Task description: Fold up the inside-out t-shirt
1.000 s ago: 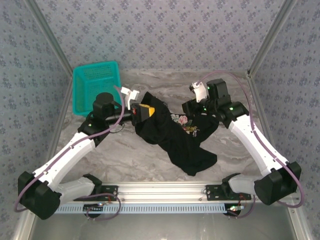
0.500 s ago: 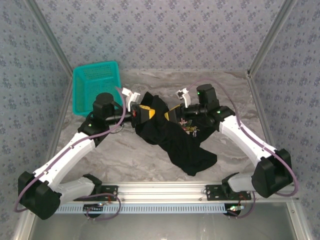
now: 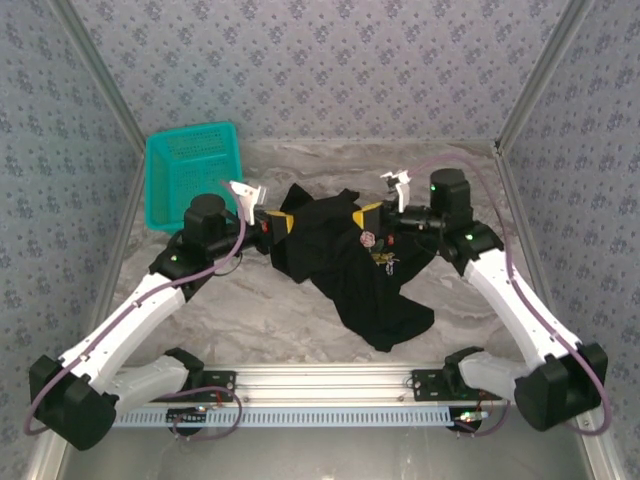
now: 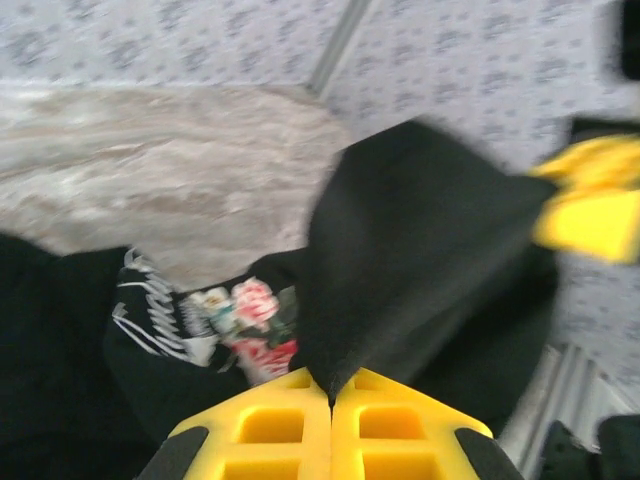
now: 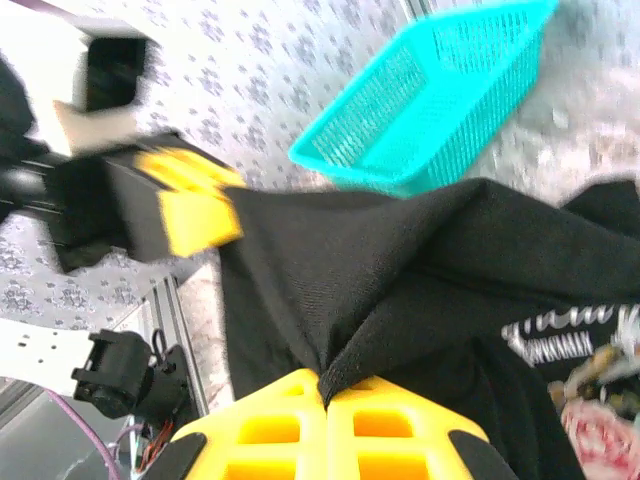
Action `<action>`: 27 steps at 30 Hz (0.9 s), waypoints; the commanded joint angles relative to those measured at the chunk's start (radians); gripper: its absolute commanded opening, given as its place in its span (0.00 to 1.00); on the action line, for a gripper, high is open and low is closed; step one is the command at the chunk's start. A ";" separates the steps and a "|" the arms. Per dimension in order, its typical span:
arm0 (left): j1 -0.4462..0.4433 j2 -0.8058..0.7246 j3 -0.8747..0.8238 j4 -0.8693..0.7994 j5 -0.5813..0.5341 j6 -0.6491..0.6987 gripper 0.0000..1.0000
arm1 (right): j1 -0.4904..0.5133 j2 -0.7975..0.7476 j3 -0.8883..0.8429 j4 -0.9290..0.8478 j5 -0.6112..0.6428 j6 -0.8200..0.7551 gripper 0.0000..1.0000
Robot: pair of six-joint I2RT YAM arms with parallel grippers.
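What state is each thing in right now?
t-shirt: unfolded, bunched, pinched at two points, lower part trailing on the table.
left gripper: shut on the t-shirt.
right gripper: shut on the t-shirt.
teal basket: upright, looks empty.

T-shirt (image 3: 352, 282): soft matt black cloth, pale print. Basket (image 3: 192, 172): teal plastic mesh, slight gloss. Surface (image 3: 255, 312): smooth grey marbled finish. Jaws: yellow moulded plastic, matt.
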 commanded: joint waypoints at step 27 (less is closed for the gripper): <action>0.016 0.199 0.113 -0.350 -0.112 -0.208 0.69 | 0.454 0.171 -0.232 0.057 0.178 -0.116 0.09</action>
